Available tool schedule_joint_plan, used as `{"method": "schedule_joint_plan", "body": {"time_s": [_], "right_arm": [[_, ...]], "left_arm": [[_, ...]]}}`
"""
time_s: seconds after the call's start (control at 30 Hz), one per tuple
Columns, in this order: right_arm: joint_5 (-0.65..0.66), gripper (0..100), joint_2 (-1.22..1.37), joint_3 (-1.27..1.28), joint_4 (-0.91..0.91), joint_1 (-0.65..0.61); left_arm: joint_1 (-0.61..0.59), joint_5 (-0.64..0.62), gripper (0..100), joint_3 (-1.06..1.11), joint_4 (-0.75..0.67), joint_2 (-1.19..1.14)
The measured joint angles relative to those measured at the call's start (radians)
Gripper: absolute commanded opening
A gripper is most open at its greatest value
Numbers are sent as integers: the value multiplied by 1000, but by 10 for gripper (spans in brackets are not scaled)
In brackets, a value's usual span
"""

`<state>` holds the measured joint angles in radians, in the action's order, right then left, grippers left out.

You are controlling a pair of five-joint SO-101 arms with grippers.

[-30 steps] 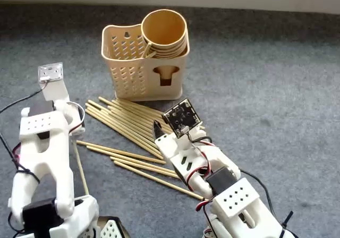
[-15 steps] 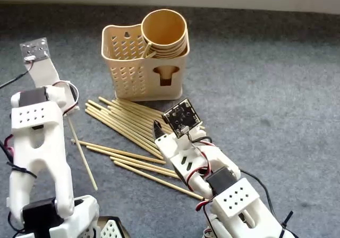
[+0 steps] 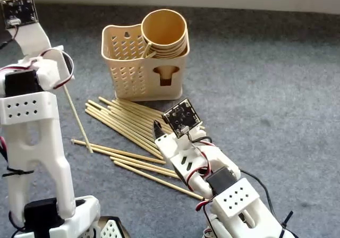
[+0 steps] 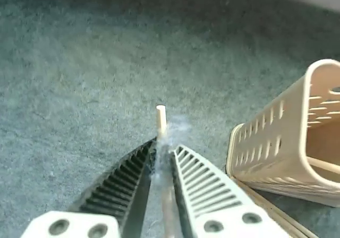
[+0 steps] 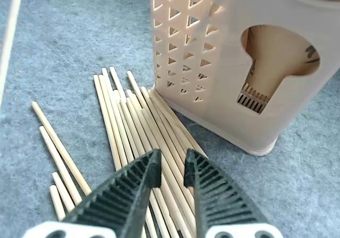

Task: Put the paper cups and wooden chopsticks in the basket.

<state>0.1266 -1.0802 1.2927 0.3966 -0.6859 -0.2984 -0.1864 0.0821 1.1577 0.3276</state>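
Wooden chopsticks (image 3: 130,124), pale and round, lie fanned in a loose pile on the grey carpet (image 3: 265,89) just in front of the cream perforated plastic basket (image 3: 130,70), the nearest ones touching its base. A few more lie farther from the basket, crossing toward the arms.

One further chopstick (image 3: 77,118) is pinched in the left gripper (image 4: 163,145), whose fingers are closed tight on it. Its top end pokes just past the fingertips in the left wrist view. In the high view it hangs tilted beside the basket, on the left arm's side, with its lower end down by the outermost lying sticks. Whether that end touches the carpet I cannot tell.

The stacked brown paper cups (image 3: 164,31) stand upright inside the basket, in the half away from the left arm. Their rims rise above its rim, and they show through the keyhole-shaped cut-out in its front wall.

The right gripper (image 5: 171,161) hovers low over the pile in front of the basket. Its fingers are a narrow gap apart and hold nothing.
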Motion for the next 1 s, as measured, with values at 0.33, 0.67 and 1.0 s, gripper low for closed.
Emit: {"method": "schedule_joint_plan", "body": {"time_s": [0.33,0.67,1.0], "right_arm": [[0,87,0,0,0,0],[0,87,-6,29,0,0],[0,87,-6,32,0,0]], "left_arm": [[64,0,5,-267,-17,0],[114,0,5,-376,-222,-6],[163,0,6,-377,-440,-8]]}}
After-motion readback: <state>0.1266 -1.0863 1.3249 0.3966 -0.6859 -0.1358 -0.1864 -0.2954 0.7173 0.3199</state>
